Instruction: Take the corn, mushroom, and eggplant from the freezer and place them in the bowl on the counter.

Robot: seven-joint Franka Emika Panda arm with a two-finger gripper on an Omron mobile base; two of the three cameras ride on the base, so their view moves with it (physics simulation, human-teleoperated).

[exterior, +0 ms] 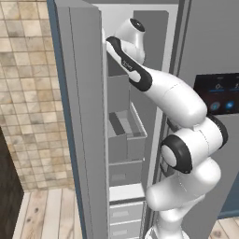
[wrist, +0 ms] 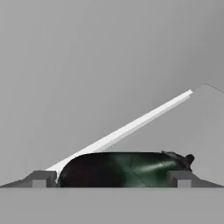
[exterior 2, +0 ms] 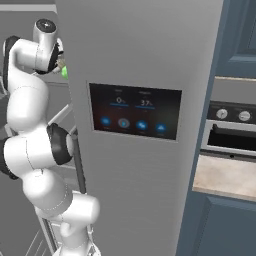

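Observation:
In the hand view the eggplant (wrist: 122, 168), very dark and glossy with a stem at its right end, lies on a grey freezer shelf (wrist: 109, 65) right in front of the hand. My gripper (wrist: 111, 179) is open, with one fingertip (wrist: 41, 179) at the eggplant's left end and the other (wrist: 181, 178) in front of its right end. I cannot tell if they touch it. The arm (exterior: 163, 93) reaches up into the top of the freezer (exterior: 126, 93), behind its open door (exterior: 84, 116). A bright green bit of the eggplant peeks out beside the wrist.
Grey bins (exterior: 123, 135) and drawers (exterior: 125, 212) fill the freezer below the arm. The other fridge door carries a dark display panel (exterior 2: 135, 111). A beige counter (exterior 2: 227, 180) over blue cabinets lies to the right, under a dark appliance (exterior 2: 232, 132).

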